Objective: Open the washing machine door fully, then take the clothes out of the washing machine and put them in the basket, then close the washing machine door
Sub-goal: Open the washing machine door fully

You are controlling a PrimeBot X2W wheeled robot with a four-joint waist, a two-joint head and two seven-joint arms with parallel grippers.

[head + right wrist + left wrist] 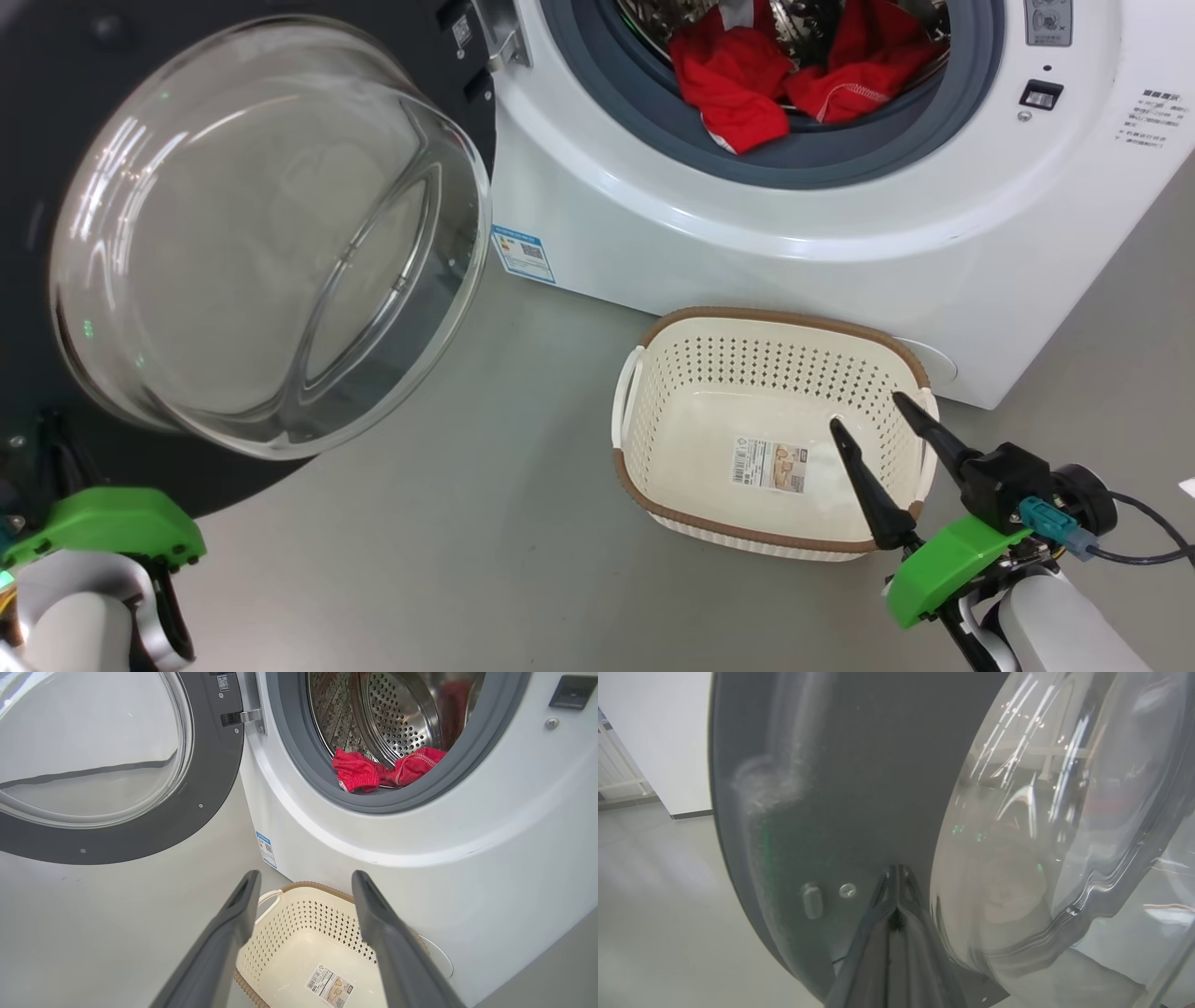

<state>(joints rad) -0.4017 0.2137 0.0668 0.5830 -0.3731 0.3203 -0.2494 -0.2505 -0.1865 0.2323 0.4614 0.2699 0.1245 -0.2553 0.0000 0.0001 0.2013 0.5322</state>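
Observation:
The washing machine door [271,233] stands swung open to the left, its clear glass bowl bulging toward me. In the left wrist view my left gripper [896,870] is shut and empty, its tips right at the dark inner face of the door [831,788]; contact is unclear. Red clothes [738,75] lie in the mouth of the washing machine [653,233], draped over the grey ring. On the floor in front stands the cream basket [784,317], holding just its paper label. Over the basket's near right corner my right gripper [866,411] hangs open and empty. In the right wrist view that gripper [306,875] points at the clothes [359,772], above the basket [299,924].
Grey floor spreads between the door and the basket. The perforated steel drum [402,718] is deep behind the clothes. A blue label [523,254] sits on the machine's lower left corner. A cable [1148,551] trails from my right wrist. A white wall [654,742] rises beyond the door.

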